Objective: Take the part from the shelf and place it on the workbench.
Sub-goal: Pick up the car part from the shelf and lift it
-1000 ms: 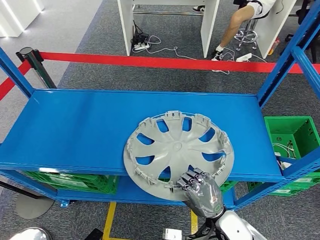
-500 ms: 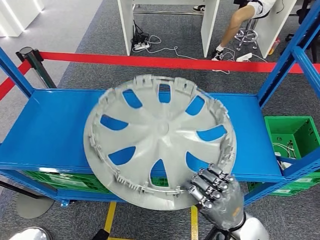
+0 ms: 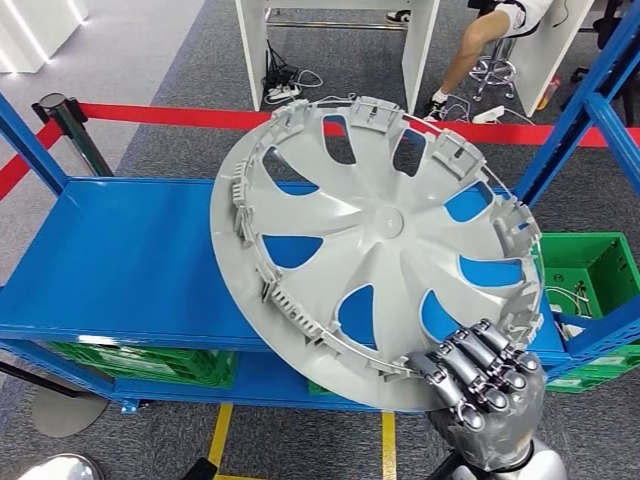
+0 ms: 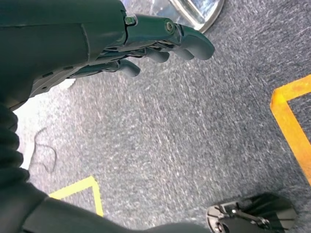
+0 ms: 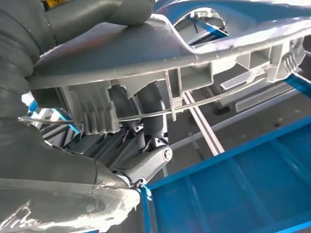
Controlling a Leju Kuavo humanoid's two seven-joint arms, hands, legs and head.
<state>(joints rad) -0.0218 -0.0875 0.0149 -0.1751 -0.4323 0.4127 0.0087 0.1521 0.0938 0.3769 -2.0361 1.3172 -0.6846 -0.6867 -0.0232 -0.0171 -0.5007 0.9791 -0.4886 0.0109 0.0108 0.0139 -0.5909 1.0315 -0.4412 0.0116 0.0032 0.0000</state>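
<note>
The right robot hand (image 3: 483, 385) is clamped on the rim of the grey wheel cover (image 3: 377, 245), its fingers (image 3: 460, 375) curled over the inner, ribbed face at the edge nearest the robot. The right wrist view confirms the grip: the rim (image 5: 165, 53) sits pinched between thumb and fingers (image 5: 146, 162). The wheel cover is lifted clear of the blue shelf (image 3: 136, 260), hanging in the air above the shelf's front edge and toward its right-hand post.

A round disc has no long axis; what matters is its tilt. Its far edge is raised high, its near edge low at the robot hand, and its inner side with the clips faces the robot's head.

The step in hand looks like tilting the part up over the shelf. Gripped at a single rim point, the broad cover will likely lever against the fingers, so a slow, smooth swing seems wise, with the raised edge kept off the shelf's right-hand post (image 3: 573, 120).

The left robot hand (image 4: 146, 46) hangs over the carpeted floor (image 4: 183, 145), fingers loosely extended and holding nothing.
</note>
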